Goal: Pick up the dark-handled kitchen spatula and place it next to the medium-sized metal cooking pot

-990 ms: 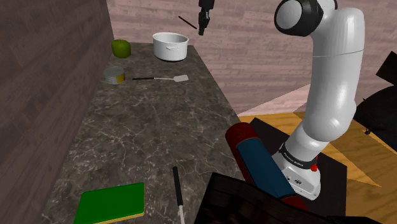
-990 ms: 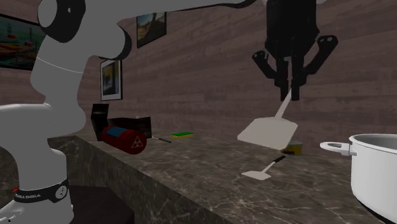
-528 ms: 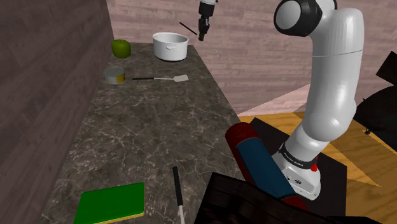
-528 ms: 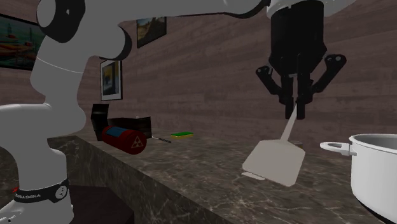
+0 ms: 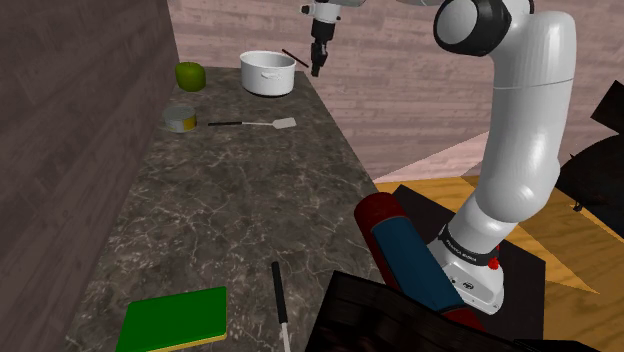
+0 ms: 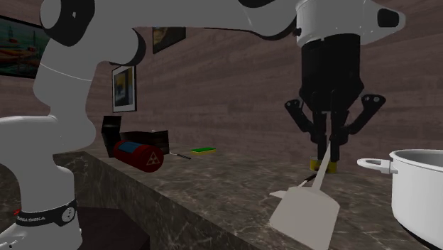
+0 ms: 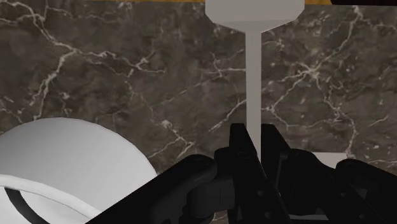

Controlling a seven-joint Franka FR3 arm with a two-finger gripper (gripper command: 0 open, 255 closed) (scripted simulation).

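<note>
my tool (image 6: 332, 148) is clenched on the spatula (image 6: 307, 216) by its thin shaft, blade hanging low over the counter (image 6: 213, 199) beside the pot (image 6: 419, 186). light and stiff, i judge, though it may swivel.

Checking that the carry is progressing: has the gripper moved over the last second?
Yes. In the second exterior view the gripper, shut on the spatula, has come down and slightly right, toward the pot.

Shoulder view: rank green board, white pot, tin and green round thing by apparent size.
1. green board, though it is nearest the camera, so true size is unsure
2. white pot
3. tin and green round thing: about alike, not ranked
</note>
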